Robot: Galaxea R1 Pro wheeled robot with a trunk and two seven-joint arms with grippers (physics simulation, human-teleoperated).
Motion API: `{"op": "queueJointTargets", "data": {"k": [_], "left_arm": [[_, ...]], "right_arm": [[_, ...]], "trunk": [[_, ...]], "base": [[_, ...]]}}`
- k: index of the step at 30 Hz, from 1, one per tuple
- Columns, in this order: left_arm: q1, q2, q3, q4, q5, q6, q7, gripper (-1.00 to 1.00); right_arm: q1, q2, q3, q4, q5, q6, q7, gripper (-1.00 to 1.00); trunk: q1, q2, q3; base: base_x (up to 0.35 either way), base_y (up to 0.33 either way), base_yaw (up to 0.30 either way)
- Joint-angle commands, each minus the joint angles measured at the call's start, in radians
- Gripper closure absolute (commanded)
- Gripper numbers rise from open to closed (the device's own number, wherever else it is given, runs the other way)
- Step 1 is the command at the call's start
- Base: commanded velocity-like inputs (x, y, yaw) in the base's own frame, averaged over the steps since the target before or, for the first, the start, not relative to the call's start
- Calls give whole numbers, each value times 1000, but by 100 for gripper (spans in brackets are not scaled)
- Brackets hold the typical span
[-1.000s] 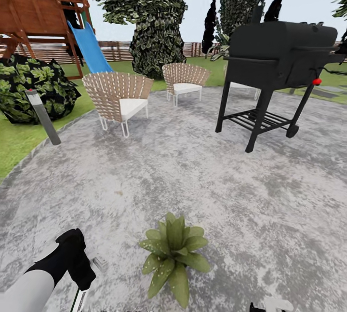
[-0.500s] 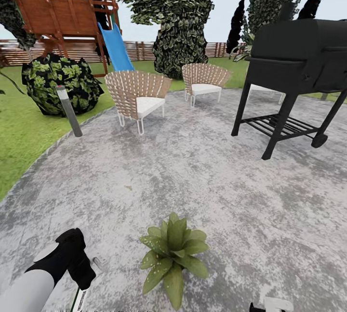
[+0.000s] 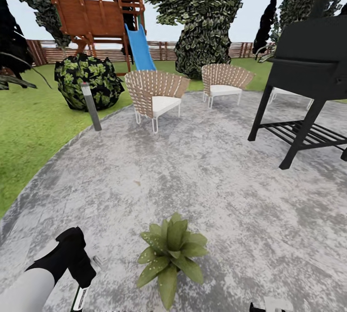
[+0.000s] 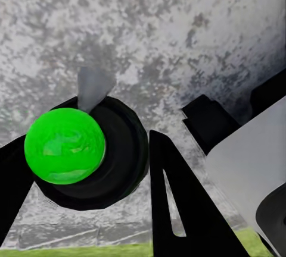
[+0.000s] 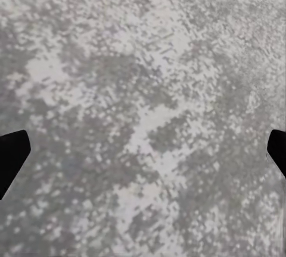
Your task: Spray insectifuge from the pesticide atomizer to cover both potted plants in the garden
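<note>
Left gripper (image 4: 89,168) clamps the green-capped atomizer (image 4: 65,145) above the grey patio (image 3: 217,172), beside a potted plant (image 3: 171,254); right gripper (image 5: 143,150) spread wide, empty.

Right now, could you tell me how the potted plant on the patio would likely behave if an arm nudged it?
The potted plant sits low, its leaves spreading wide over the patio, so it would probably slide rather than tip. The long pointed leaves look thin, so they would likely bend before the base moves. Its pot is hidden under the leaves, so its weight is hard to judge.
</note>
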State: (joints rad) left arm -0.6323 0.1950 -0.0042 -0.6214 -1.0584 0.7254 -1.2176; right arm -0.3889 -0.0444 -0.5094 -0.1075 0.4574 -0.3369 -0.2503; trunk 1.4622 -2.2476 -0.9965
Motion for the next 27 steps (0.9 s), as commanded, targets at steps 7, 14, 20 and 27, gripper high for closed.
{"op": "queueJointTargets", "data": {"k": [7,14,20,27], "left_arm": [[-2,0,0,-1,-6,9,-8,100],[-3,1,1,-1,-6,10,-8,100],[-3,0,1,-1,-6,11,-8,100],[-5,0,3,-1,-6,23,-8,100]], "right_arm": [[-1,0,-8,2,10,-4,-3,-100],[-1,0,-8,2,10,-4,-3,-100],[-1,0,-8,2,10,-4,-3,-100],[-1,-1,-8,2,10,-4,-1,-100]], "trunk": [[0,0,-1],[0,0,-1],[0,0,-1],[0,0,-1]], "base": [[0,-279,278],[0,-296,278],[-78,-303,271],[-192,-282,41]]}}
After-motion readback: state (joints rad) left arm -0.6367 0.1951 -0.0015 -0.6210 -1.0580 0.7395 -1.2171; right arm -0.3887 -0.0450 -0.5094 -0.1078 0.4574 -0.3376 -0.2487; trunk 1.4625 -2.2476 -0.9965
